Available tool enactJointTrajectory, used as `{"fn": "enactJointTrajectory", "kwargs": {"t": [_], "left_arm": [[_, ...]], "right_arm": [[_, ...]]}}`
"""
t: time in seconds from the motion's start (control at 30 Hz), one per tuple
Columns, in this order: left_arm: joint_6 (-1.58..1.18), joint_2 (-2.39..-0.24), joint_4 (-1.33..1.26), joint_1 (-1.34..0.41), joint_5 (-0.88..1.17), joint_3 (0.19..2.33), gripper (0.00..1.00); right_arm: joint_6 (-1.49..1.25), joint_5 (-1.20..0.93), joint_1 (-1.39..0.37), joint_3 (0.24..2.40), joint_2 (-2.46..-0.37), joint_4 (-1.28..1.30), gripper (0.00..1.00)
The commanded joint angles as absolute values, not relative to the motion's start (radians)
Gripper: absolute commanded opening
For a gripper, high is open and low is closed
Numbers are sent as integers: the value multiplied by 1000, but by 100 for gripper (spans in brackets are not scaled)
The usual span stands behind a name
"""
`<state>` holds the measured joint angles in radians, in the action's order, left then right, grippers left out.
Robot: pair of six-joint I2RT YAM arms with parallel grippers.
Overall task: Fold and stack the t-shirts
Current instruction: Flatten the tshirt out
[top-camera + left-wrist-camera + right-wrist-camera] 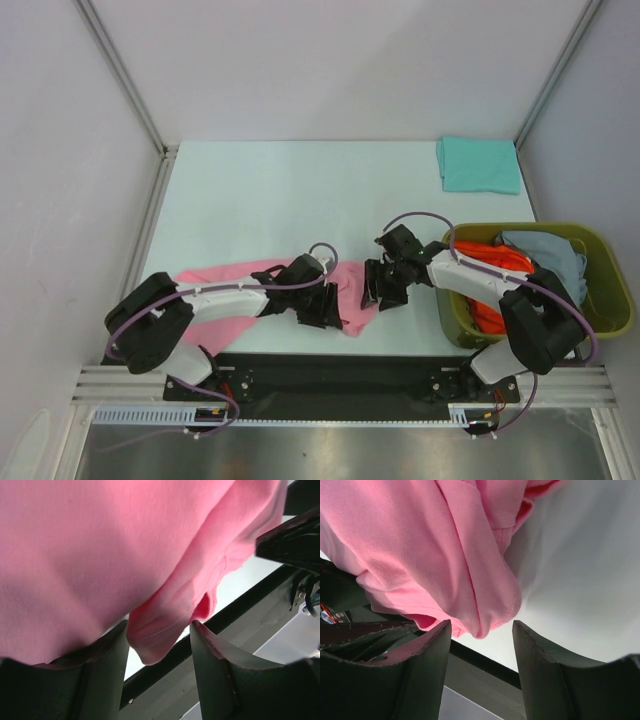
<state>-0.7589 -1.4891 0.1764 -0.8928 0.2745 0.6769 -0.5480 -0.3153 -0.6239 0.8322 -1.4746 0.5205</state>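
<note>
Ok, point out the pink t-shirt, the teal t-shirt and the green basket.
pink t-shirt (355,295): top view, its right end.
teal t-shirt (478,165): top view, middle of folded cloth.
green basket (612,290): top view, right wall.

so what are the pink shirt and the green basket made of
The pink shirt: looks like soft knit jersey, likely cotton or a blend, matte; fine knit texture, a stitched hem and limp folds show up close. The basket: probably moulded plastic, olive green, smooth; its walls and rim hold a stiff, even shape. Exact fibre or plastic can't be told.
</note>
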Motion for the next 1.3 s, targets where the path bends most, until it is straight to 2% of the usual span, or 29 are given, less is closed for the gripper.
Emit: {"fn": "enactJointTrajectory", "kwargs": {"t": [0.0,0.07,0.17,0.27,0.33,0.37,0.4,0.43,0.47,0.5,0.53,0.63,0.83,1.0,1.27], "left_arm": [[-768,-1456,115,-888,256,704,56],[-778,-1440,117,-888,247,692,60],[-796,-1430,132,-876,245,681,60],[-807,-1417,112,-867,242,664,56],[-810,-1437,92,-864,261,664,49],[-808,-1446,87,-864,268,667,36],[-805,-1457,89,-864,275,673,29],[-799,-1460,122,-864,262,690,16],[-798,-1453,144,-864,250,696,12],[-795,-1437,164,-864,236,699,10],[-782,-1393,210,-864,209,704,5],[-743,-1304,381,-865,138,748,0],[-614,-1022,746,-873,-116,994,0],[-462,-899,833,-873,-112,1205,1],[-354,-807,1002,-873,-230,1715,1]], "right_arm": [[-535,-350,-624,833,-1491,477,58],[-538,-357,-626,834,-1502,471,58],[-537,-356,-629,839,-1502,466,58],[-538,-359,-623,831,-1502,462,58],[-541,-370,-621,827,-1509,451,56],[-541,-371,-621,825,-1514,445,48],[-540,-373,-621,825,-1519,437,43],[-531,-374,-621,833,-1535,427,35],[-529,-374,-623,844,-1543,428,26],[-528,-371,-626,854,-1551,429,9],[-526,-370,-629,883,-1560,440,1],[-520,-284,-661,969,-1520,555,0],[-531,-181,-729,1235,-1235,661,0],[-568,-279,-801,1325,-1112,559,0],[-610,-363,-1047,1566,-1092,473,0]]}}
